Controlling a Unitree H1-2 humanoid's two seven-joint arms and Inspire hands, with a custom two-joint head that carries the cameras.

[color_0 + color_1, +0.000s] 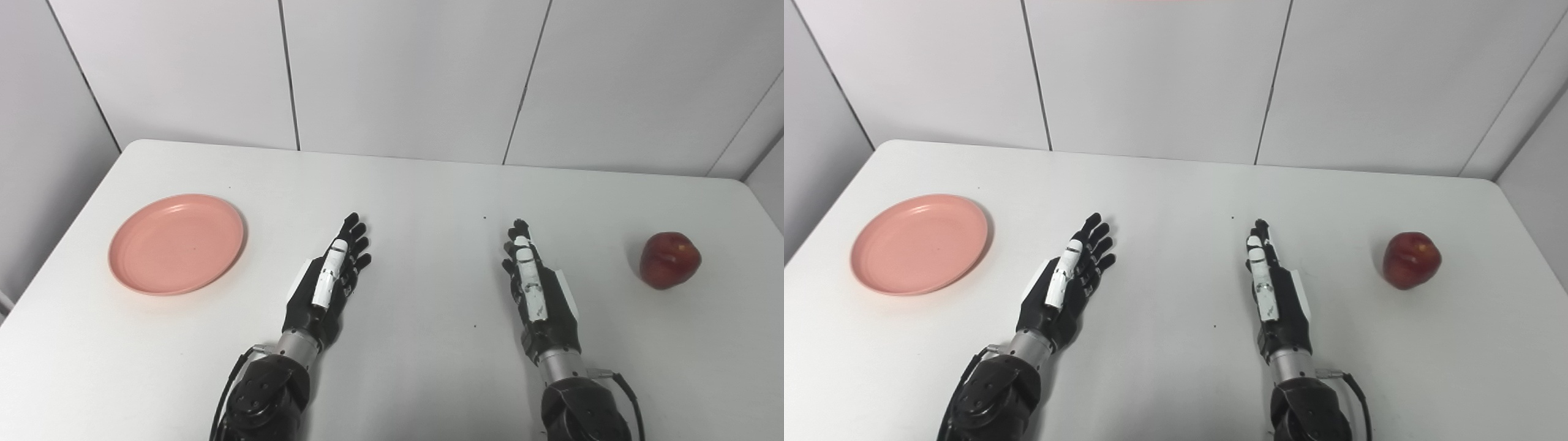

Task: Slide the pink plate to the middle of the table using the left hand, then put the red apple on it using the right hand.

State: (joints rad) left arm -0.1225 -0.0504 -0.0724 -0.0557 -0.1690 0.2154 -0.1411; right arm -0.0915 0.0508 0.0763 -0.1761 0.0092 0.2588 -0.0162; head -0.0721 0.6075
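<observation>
White surface (429,184) against pale panelled walls, lit evenly. Pink plate (176,243) sat at far left, flat and bare, well apart from left hand (324,285). Red apple (669,260) stood at far right, on its own, well apart from right hand (534,285). Both hands lay low over middle of surface, palms turned inward, fingers (354,236) stretched forward and slightly apart, holding nothing. Looked like a rest pose before any step. Plate not yet slid, apple not yet lifted. Likely placed at opposite ends so each hand reached its own side. Next probably left hand across to plate rim, to push it toward centre. Could not tell whether hands touched surface or hovered just above.
</observation>
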